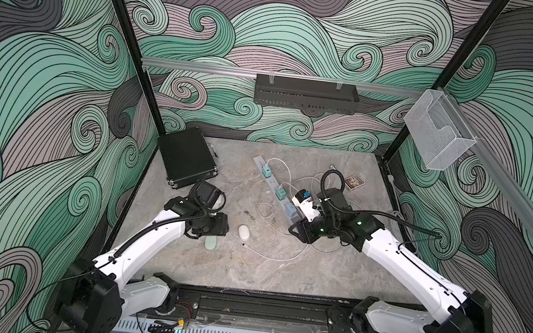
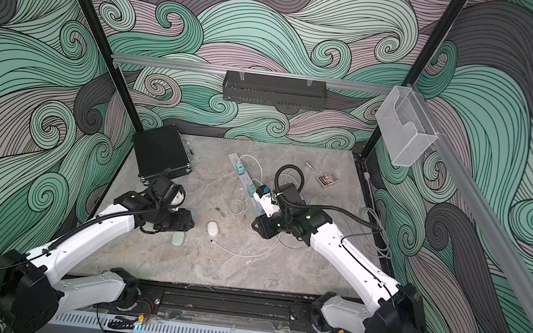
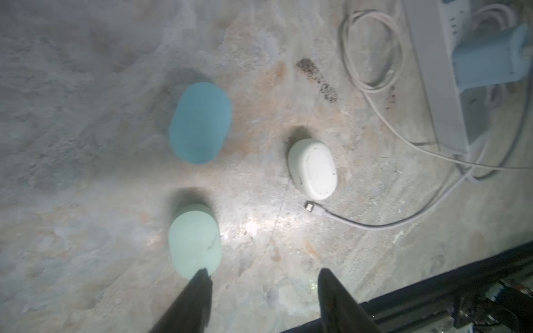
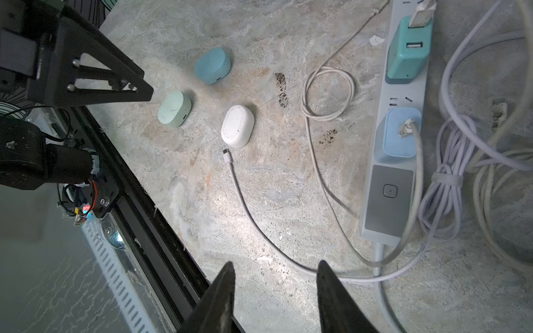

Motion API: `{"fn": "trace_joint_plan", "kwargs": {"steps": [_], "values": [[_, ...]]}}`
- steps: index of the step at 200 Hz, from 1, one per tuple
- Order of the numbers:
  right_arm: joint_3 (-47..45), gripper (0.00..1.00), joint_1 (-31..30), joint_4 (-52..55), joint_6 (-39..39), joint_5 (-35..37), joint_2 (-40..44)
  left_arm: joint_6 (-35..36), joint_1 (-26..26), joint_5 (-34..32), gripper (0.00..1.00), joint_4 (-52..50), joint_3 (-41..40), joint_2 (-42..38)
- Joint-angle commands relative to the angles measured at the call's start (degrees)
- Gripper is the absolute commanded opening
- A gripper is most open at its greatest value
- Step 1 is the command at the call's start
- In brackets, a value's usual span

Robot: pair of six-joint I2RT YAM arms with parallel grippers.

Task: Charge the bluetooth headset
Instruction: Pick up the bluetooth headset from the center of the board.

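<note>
Power strip (image 4: 386, 201) lies close beside the right gripper (image 4: 276, 262), jaws part-open and empty; white charging cable (image 4: 251, 213) trails ahead of them; left gripper (image 3: 264, 271) likewise parted, holding nothing; white earbud case (image 3: 314, 170) sits between both grippers, untouched; judged light, rigid, slippery, best pinched across its long sides; USB-C connector (image 4: 225, 152) lies just beside it, unplugged; hold by the stiff plug.

White headset case (image 3: 313, 168) just beside loose cable plug (image 3: 310, 206)
</note>
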State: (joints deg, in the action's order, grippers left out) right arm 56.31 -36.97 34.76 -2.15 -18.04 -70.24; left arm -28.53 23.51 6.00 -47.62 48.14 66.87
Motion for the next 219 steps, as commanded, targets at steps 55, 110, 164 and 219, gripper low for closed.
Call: {"fn": "trace_joint_plan", "kwargs": {"steps": [55,110,164,219], "values": [[-1.4,0.48,-2.3,-2.5,-0.4,-1.7,-0.7,-5.4,0.2,-7.7,0.59,-7.2,1.8,7.4],[-3.8,0.46,-2.6,-2.8,-0.3,-2.8,0.5,-4.4,0.0,-9.4,0.56,-4.3,0.5,11.2],[-3.9,0.50,-2.6,-3.7,-1.0,-3.4,-0.2,-3.9,0.0,-6.2,0.57,-0.6,-2.1,11.8],[-3.4,0.50,-2.6,-4.1,-1.5,-4.3,-1.7,-2.5,0.0,-6.5,0.54,0.9,-3.0,13.6]]}}
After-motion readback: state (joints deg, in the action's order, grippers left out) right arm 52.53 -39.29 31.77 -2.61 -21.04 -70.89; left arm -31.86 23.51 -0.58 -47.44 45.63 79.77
